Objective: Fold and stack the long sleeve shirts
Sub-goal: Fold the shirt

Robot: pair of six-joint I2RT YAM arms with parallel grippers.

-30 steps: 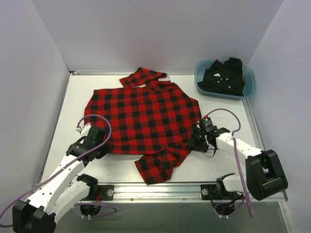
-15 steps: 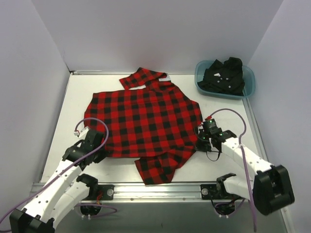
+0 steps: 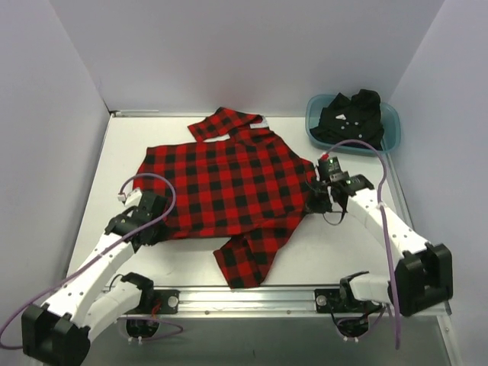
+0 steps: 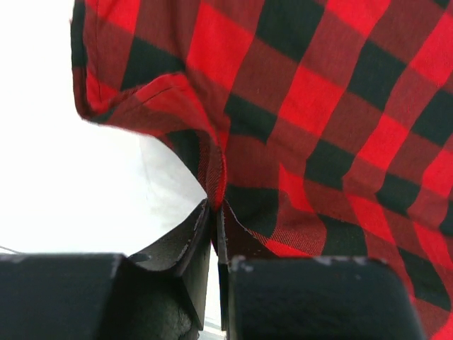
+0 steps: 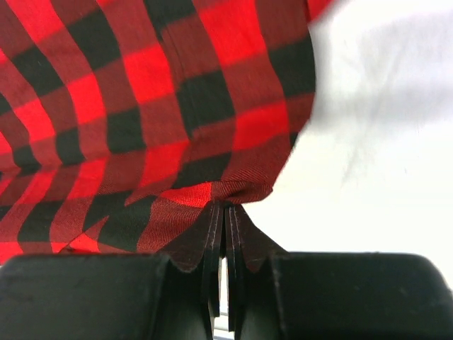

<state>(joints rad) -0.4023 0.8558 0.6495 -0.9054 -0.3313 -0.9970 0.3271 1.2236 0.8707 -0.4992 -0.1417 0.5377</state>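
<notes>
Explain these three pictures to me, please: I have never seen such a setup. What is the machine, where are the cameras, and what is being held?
The machine is two white robot arms fixed at the near edge of a white table, each ending in a two-finger gripper. The wide picture comes from a camera above and behind them. The two close-ups come from a camera on each wrist, looking along its own gripper. A red-and-black checked shirt lies spread on the table, one sleeve trailing toward the arms. The left gripper is pinched shut on the shirt's near left corner, and the right gripper on its right edge; both close-ups show cloth caught between closed jaws. At the far right a teal tub holds a crumpled black shirt.
</notes>
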